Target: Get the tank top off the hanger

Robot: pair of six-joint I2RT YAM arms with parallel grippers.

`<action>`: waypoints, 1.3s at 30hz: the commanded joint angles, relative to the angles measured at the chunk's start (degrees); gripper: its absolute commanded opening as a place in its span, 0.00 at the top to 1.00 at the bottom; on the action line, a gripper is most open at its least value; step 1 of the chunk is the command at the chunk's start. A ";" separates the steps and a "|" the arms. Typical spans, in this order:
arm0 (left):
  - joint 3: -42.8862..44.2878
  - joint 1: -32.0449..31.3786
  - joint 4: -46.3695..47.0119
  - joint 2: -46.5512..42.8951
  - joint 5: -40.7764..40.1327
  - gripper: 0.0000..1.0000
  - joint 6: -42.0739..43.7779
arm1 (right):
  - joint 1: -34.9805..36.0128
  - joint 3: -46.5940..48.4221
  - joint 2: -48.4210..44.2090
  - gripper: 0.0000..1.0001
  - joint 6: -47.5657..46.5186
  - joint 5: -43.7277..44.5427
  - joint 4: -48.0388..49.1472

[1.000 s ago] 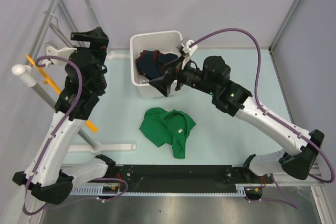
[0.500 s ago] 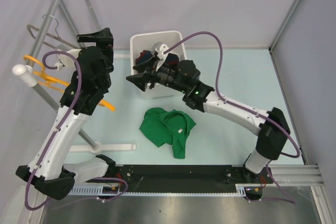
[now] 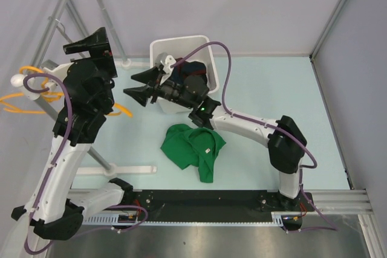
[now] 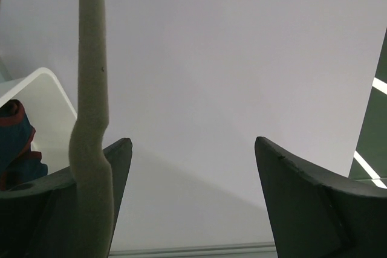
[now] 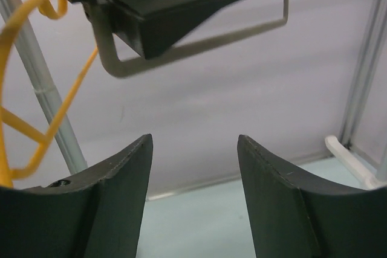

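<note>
On the tabletop (image 3: 272, 95): the tank top (image 3: 192, 149) lies crumpled with its white label showing, no hanger in it, on the arm-base side of the white bin (image 3: 158, 49).
Hanger: the grey-beige hanger (image 4: 92, 89) is up at the left tool (image 4: 192, 143). Its bar crosses in front of one finger, not the gap. Whether it hangs on that finger I cannot tell.
Left tool: fingers wide apart, only wall between them.
Right tool (image 5: 195, 140): fingers apart, nothing between them, pointing toward the left tool.
Key relation: the hanger sits ahead of and above the right tool, its long side roughly level across that view. The cloth lies well apart from it, nearer the right arm.
Stage: removal looks done, by my judgement.
Nearby: navy garment (image 3: 192, 69) in the bin; orange hanger (image 3: 124, 111) beside the left arm.
</note>
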 commanded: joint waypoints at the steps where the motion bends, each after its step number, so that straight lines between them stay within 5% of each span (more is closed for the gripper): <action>1: 2.51 0.43 0.23 1.07 -0.08 0.12 -1.56 | 2.42 8.07 5.56 0.37 -0.19 2.51 8.48; 15: 5.67 1.48 -2.49 1.95 -0.61 0.13 -2.09 | 5.32 16.78 13.12 0.47 -6.49 5.85 12.52; 39: 3.21 5.26 -6.45 -0.16 4.32 0.18 -11.67 | 9.63 19.60 14.62 0.48 -21.18 7.87 9.80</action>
